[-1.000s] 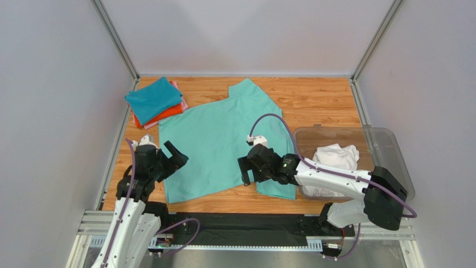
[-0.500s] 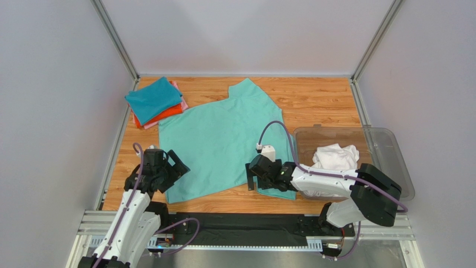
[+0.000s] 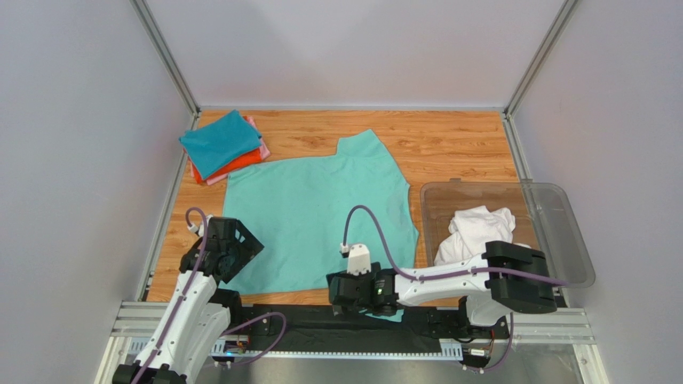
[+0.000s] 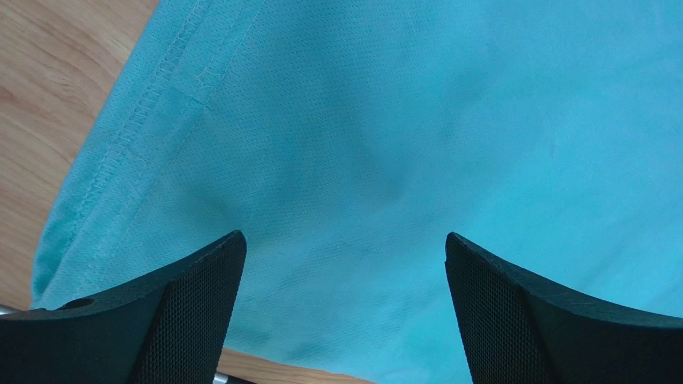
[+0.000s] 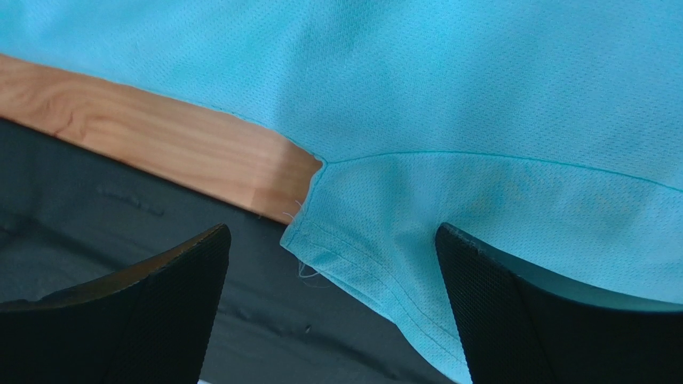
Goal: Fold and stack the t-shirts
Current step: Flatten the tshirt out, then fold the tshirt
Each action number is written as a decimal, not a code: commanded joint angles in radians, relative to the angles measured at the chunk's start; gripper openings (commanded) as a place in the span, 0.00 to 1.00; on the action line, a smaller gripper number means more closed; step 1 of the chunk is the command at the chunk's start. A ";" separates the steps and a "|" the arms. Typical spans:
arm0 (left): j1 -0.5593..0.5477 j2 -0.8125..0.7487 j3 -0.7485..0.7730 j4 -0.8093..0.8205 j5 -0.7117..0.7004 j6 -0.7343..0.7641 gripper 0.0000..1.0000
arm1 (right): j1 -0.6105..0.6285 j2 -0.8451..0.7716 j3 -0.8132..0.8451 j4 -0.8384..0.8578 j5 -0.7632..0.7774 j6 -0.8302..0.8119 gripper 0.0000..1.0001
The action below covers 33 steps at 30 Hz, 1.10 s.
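Note:
The mint-green t-shirt (image 3: 321, 212) lies spread flat on the wooden table. A folded stack at the back left has the teal-blue shirt (image 3: 216, 142) on top, over the orange-red shirt (image 3: 247, 160) and the pink shirt (image 3: 256, 128). The white shirt (image 3: 479, 228) lies crumpled in the clear bin. My left gripper (image 3: 239, 250) is open over the mint shirt's near left corner; the cloth (image 4: 385, 120) fills the left wrist view between the jaws (image 4: 345, 304). My right gripper (image 3: 341, 298) is open at the front edge, over a sleeve (image 5: 449, 232) that hangs onto the black mat.
The clear plastic bin (image 3: 561, 232) stands at the right of the table. A black mat (image 5: 120, 232) runs along the table's front edge (image 5: 160, 136). Grey walls close in the left, right and back sides.
The mint shirt has slid toward the near edge and lies flatter. My right gripper moved left and nearer, to the front edge. My left gripper drew back a little over the near left corner.

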 commanded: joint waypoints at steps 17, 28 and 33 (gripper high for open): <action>0.001 -0.034 0.120 -0.130 -0.107 -0.094 1.00 | -0.092 -0.207 0.106 -0.229 0.100 -0.059 1.00; 0.001 0.166 0.129 0.122 -0.126 -0.025 1.00 | -0.491 -0.204 0.110 -0.045 -0.078 -0.408 1.00; 0.003 0.395 0.228 0.226 -0.124 0.039 1.00 | -0.698 -0.035 0.191 0.023 -0.158 -0.522 1.00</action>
